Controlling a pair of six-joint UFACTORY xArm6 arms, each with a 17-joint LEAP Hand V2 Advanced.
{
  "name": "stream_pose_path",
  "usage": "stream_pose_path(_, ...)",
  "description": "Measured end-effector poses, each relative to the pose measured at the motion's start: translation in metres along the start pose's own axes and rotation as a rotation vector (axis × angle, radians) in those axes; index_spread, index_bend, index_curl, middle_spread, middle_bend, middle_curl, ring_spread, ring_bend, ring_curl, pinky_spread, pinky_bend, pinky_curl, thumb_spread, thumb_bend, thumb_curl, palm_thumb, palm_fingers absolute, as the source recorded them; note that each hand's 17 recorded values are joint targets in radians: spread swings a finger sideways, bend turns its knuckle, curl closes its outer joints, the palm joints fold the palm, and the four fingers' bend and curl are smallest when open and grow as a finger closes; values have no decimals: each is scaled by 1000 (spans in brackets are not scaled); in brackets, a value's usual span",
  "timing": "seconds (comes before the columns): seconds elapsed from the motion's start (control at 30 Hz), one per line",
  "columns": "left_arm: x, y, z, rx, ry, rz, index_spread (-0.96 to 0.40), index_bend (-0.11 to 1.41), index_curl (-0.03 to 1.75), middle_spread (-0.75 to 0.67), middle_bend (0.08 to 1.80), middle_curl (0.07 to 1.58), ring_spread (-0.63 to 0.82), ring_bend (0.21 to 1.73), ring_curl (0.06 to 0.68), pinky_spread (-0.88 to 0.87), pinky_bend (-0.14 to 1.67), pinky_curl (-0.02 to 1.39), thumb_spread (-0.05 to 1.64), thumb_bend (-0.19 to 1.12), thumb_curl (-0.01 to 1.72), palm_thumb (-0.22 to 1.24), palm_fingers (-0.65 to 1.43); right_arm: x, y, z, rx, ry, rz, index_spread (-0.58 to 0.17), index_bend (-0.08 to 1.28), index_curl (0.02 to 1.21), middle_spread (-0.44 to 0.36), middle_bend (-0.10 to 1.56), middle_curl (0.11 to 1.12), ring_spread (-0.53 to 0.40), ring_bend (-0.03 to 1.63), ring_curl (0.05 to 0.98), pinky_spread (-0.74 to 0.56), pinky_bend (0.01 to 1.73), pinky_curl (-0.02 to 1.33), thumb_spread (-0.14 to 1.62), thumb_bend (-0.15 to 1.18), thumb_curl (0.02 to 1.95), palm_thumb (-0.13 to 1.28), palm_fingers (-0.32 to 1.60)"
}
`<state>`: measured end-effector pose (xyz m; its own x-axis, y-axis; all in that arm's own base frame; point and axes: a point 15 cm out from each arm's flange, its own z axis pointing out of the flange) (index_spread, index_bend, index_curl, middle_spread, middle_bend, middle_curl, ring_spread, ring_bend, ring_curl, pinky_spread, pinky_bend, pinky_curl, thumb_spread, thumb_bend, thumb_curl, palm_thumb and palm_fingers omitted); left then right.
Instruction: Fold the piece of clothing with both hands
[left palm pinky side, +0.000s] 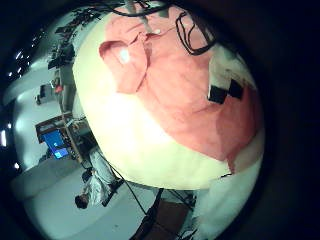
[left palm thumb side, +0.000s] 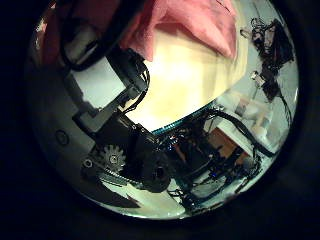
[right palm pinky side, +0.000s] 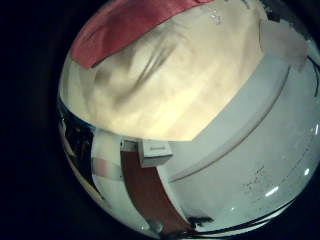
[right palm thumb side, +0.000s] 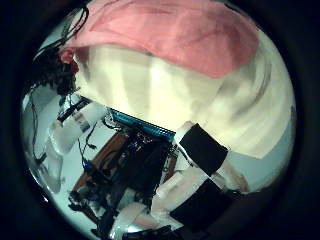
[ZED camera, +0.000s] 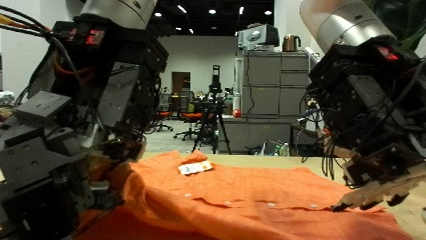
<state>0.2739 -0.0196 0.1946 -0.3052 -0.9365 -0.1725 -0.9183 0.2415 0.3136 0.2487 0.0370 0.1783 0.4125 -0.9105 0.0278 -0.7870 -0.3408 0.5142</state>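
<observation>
A: Where's the garment (ZED camera: 253, 195)?
B: Spread rumpled across the counter (left palm pinky side: 150, 150) — orange-red, label up.
A: The hands?
B: Right hand (ZED camera: 373, 185) rests straight fingers near its edge, gripping nothing; left hand (ZED camera: 60, 160) — can't tell.
A: Step?
B: Probably reaching. Next, pinch an edge.

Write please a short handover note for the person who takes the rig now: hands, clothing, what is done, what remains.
Left hand: over one side of the orange shirt, fingers hidden, grasp unclear.
Right hand: fingers reach down to the shirt's far edge; I cannot tell if they pinch the cloth.
The shirt lies spread, rumpled, on the pale table, white tag up.
Done: no fold visible.
Left: grasp both sides and fold.
</observation>
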Motion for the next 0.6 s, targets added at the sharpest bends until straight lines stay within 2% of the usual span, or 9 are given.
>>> stream_pose_path(0.2, 2, -4, -10, 13, 22, -12, -633, 466, 722, -521, 997, 584, -574, 948, 422, -727, 1071, 468, 1179, 163, 1165, 728, 1202, 2, -19, -2, 62, 10, 10, -258, 152, 270, -3, 232, 370, 118, 350, 268, 199, 305, 320, 1221, -18, 302, 563, 173)
stream_pose_path(0.6, 0, -1, -11, 8, 24, -19, -650, 443, 765, -515, 1011, 569, -575, 951, 424, -725, 1078, 463, 1173, 182, 1309, 709, 1199, 2, -34, 11, 48, 9, 25, -245, 155, 274, -3, 238, 375, 116, 357, 268, 208, 296, 313, 1173, -18, 316, 575, 185)
